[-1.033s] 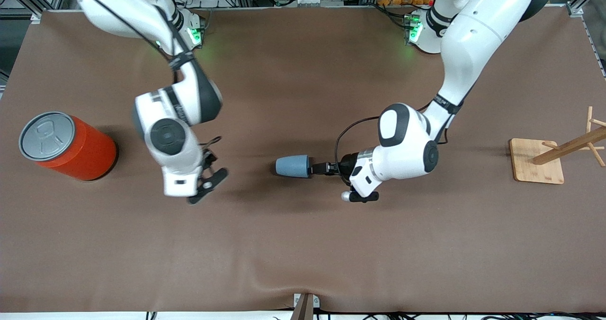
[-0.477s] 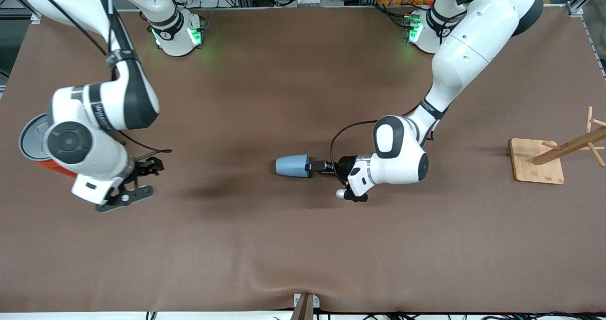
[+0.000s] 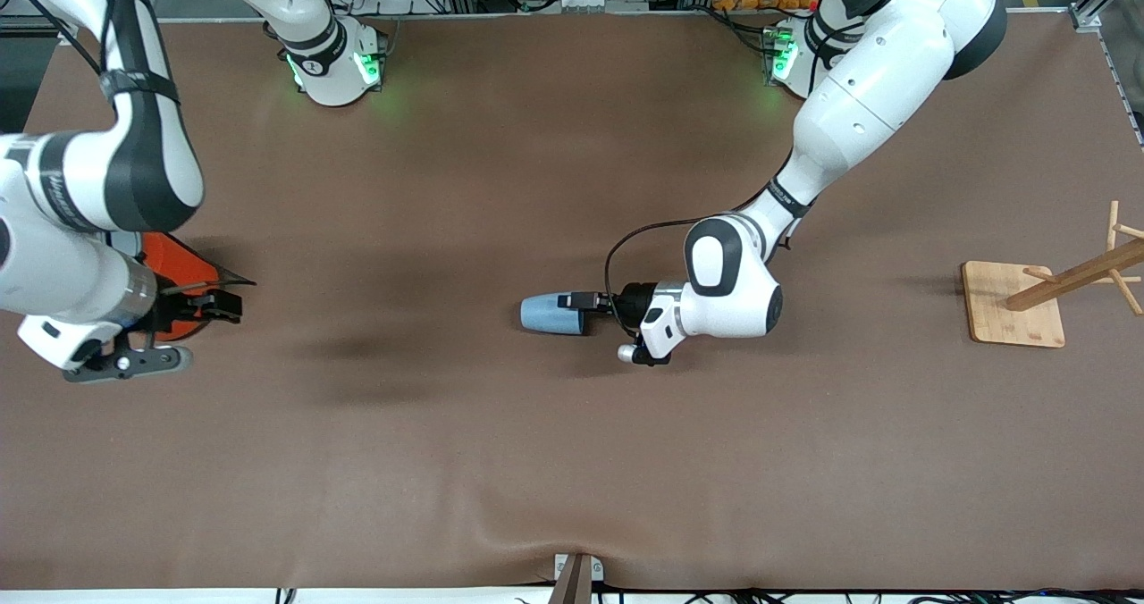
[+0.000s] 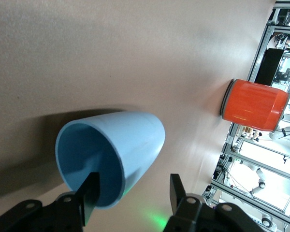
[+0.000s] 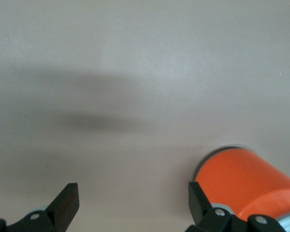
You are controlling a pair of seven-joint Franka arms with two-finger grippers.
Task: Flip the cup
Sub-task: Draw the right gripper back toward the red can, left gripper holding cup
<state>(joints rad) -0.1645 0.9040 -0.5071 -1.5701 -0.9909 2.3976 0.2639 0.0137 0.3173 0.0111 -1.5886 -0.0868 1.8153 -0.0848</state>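
Note:
The light-blue cup [image 3: 550, 314] lies on its side at the middle of the table, its open mouth turned toward the left arm's end. My left gripper [image 3: 579, 306] is low at that mouth and is open. In the left wrist view one finger [image 4: 90, 189] reaches inside the cup [image 4: 130, 137], and the other finger [image 4: 177, 187] stands outside with a gap to the wall. My right gripper [image 3: 223, 298] hangs open and empty over the table beside the orange can [image 3: 183, 273].
The big orange can [image 5: 241, 181] stands at the right arm's end, partly hidden by the right arm. A wooden peg stand on a square base [image 3: 1014, 305] sits at the left arm's end. Brown cloth covers the table [image 3: 572, 461].
The right arm has swung away from the middle to the orange can. The left gripper has slid forward over the cup's rim and its fingers have narrowed.

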